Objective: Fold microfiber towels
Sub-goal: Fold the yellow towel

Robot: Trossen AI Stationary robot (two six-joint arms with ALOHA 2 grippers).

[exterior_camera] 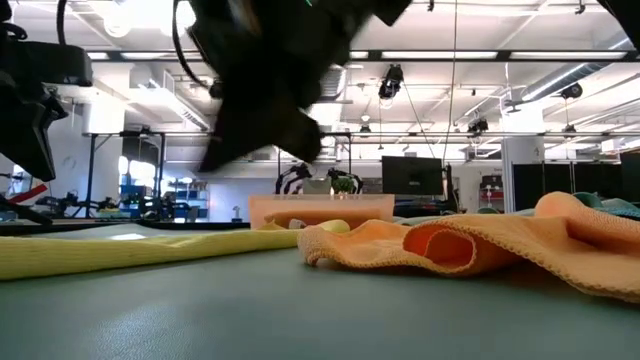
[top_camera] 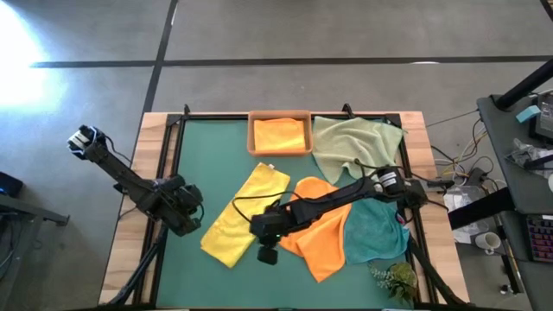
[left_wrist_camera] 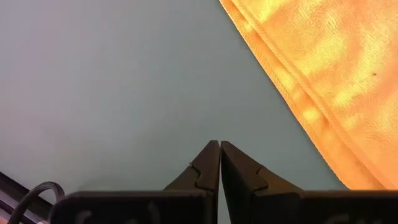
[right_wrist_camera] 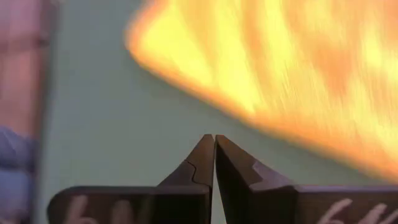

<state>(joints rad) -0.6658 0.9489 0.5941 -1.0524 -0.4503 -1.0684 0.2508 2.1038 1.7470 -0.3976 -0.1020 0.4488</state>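
Towels are scattered across the green mat (top_camera: 194,147), only the yellow one neatly folded out here so far. Yellow towel (top_camera: 244,214) lies as a long strip, its axis running diagonally from near the tray (top_camera: 278,115) down toward the left arm. Left gripper (top_camera: 192,213) sits clenched, empty, just beside that strip's lower end, though the right arm is nearer to it. Right gripper (top_camera: 266,231) hovers pinched shut and holding nothing, between the yellow strip and the crumpled orange towel (top_camera: 318,226), whose edge lies just beside it. Pale green towel (top_camera: 354,145) and teal towel (top_camera: 377,231) wait on the right side, another orange cloth (top_camera: 279,134) in the tray. Right wrist view is smeared, so possibly that arm's moving.
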